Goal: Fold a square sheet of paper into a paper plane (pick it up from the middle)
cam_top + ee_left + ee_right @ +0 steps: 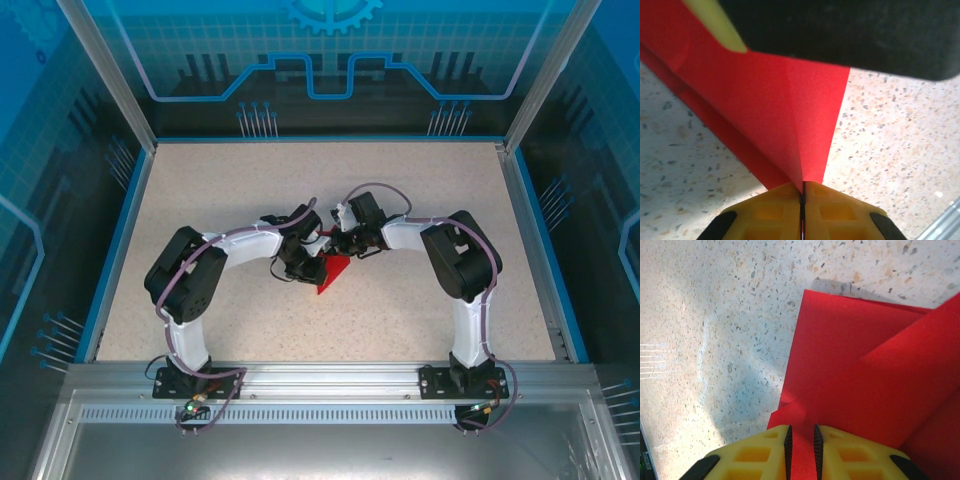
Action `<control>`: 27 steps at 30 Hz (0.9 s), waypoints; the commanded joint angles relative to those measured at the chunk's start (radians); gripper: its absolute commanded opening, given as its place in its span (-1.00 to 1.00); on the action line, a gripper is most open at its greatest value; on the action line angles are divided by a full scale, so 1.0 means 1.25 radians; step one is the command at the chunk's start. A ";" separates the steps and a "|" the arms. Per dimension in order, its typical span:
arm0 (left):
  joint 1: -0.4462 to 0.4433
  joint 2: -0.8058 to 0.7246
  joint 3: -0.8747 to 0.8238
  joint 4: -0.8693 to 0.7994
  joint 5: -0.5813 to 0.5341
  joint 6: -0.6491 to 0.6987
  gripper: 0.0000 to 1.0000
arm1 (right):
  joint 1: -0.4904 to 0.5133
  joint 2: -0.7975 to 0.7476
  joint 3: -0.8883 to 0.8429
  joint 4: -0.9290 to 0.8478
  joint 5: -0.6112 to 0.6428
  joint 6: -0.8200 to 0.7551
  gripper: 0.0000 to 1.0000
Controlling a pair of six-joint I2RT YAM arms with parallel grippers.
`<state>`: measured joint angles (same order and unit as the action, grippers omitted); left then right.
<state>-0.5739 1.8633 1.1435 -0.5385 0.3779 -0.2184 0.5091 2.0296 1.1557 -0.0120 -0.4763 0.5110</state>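
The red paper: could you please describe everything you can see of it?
The red paper is thin, matte and bright red, folded into a pointed shape with creases and overlapping layers. It sits near the middle of the speckled table. The left end effector is shut on its narrow tip; the right end effector is part open over the paper.

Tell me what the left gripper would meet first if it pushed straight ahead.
The left gripper is shut on the red paper, so it would push into that first. Beyond it, the right gripper's dark body crosses the path and is probably next, though depth is unclear.
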 commanded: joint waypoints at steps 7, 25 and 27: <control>0.047 -0.006 -0.074 0.107 0.131 -0.053 -0.82 | -0.011 0.002 -0.018 -0.026 0.014 -0.022 -0.57; 0.090 -0.016 -0.144 0.190 0.164 -0.095 -0.64 | -0.007 0.016 0.001 -0.082 0.059 -0.052 -0.57; 0.090 -0.033 -0.139 0.184 0.156 -0.098 -0.51 | -0.007 0.018 0.004 -0.088 0.061 -0.054 -0.58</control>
<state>-0.4721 1.8568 0.9779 -0.2970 0.5812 -0.3271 0.5095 2.0296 1.1591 -0.0296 -0.4656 0.4702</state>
